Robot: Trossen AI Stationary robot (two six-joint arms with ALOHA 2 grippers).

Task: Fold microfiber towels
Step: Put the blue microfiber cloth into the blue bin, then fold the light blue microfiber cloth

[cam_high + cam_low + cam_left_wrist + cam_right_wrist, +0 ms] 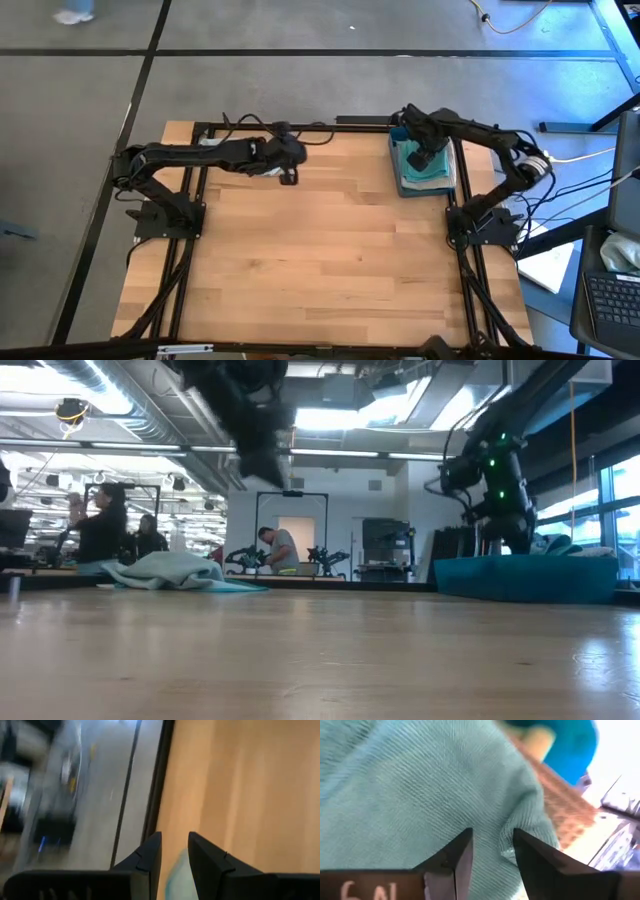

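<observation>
A loose pile of grey and teal towels (165, 570) lies near the table's far edge, left of the middle; it shows under my left arm in the high view (266, 171). My left gripper (289, 176) hangs well above the table (265, 475), slightly open and empty (174, 847). A stack of folded pale green and teal towels (435, 180) lies in a blue tray (525, 580) at the far right. My right gripper (422, 160) points down onto the stack, fingers slightly apart (492, 840), with a raised fold of the top pale green towel (420, 795) between them. My right gripper comes from above at the top pale green towel, near a raised fold at its edge (509, 837). The fingertips stand on either side of that fold. I cannot tell whether they touch the cloth. The towel lies on the stack in the tray.
The wooden table top (320, 260) is bare between the arms and toward the near edge. Black frame rails (190, 250) run along both sides. People (100, 530) show in the room beyond the table.
</observation>
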